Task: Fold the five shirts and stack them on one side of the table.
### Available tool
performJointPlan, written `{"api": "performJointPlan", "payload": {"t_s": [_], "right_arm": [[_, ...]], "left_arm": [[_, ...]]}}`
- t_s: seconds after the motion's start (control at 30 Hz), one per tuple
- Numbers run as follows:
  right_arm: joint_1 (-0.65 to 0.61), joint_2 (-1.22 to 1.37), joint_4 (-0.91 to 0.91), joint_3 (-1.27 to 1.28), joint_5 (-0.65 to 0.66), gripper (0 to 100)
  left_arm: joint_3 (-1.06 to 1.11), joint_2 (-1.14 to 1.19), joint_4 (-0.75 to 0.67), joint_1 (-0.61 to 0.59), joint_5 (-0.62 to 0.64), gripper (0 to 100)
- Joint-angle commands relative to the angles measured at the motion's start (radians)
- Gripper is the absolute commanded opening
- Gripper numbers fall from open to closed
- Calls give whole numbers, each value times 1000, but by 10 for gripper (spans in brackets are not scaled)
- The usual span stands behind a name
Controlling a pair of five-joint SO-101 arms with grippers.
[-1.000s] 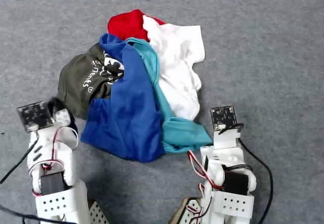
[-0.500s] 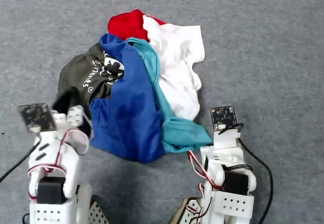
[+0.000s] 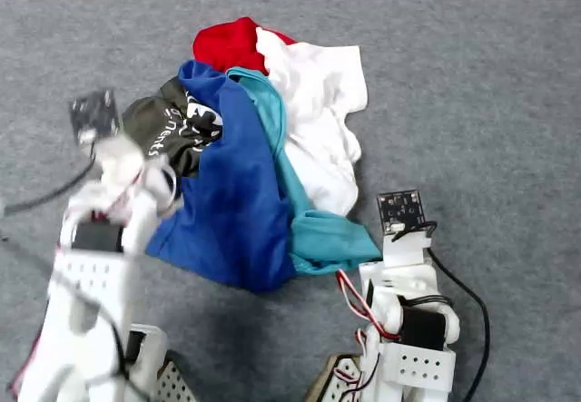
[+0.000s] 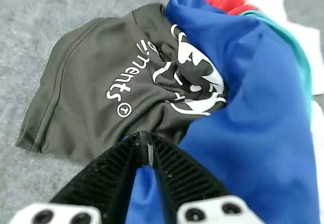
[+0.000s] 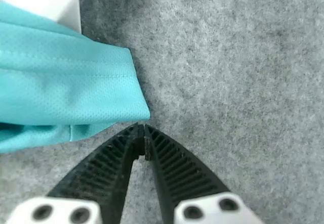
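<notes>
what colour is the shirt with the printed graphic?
The printed shirt is dark olive-grey with a white graphic; clearest in the left wrist view.

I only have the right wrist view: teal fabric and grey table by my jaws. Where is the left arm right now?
Observer: The left arm is above the dark shirt, jaws shut at its edge, beside the blue shirt.
Operator: Is anything folded yet?
Observer: No. All five lie in one crumpled heap, the red shirt and white shirt at the far end, the teal shirt nearest the right arm.
</notes>
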Motion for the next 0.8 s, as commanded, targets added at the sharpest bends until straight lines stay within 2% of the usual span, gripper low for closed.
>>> {"api": "performJointPlan", "payload": {"t_s": [0.0,0.27,0.57,0.77], "right_arm": [[-10,-102,3,2,-8,5],[-10,-102,3,2,-8,5],[-10,-102,3,2,-8,5],[-10,-102,3,2,-8,5]], "left_arm": [[-206,255,2,6,9,21],[-390,536,2,6,9,21],[-362,567,2,-18,5,28],[-370,567,23,-94,-28,209]]}}
